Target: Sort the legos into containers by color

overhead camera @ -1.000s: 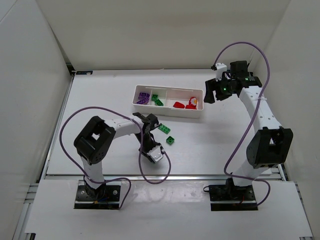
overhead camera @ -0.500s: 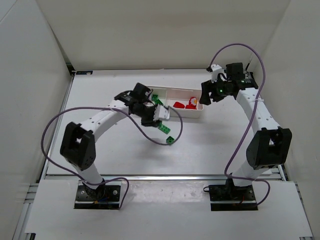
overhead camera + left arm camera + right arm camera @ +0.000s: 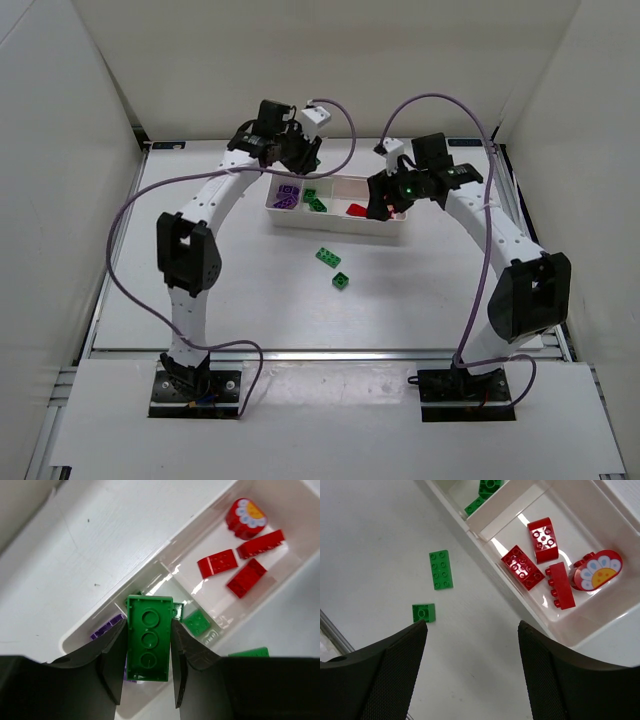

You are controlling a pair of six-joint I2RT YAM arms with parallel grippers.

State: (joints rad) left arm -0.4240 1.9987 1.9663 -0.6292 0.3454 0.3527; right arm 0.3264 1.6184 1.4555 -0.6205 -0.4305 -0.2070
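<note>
Top external: left arm [image 3: 215, 195] stretched over tray [image 3: 335, 228]; left gripper [image 3: 303, 152] clamping green brick [image 3: 148, 637]; right gripper [image 3: 470, 627] wide.

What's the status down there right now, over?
Left gripper shut on a green brick, above the tray. Right gripper open, empty, by the tray's red end. Two loose green bricks on the table. Nothing in the way.

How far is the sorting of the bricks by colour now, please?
Done: red bricks lie in the tray's right compartment, purple bricks in the left, a few green ones in the middle. In hand: the left end effector is shut on a green brick above the tray. Left: two green bricks on the table; the right end effector is open and empty.
</note>
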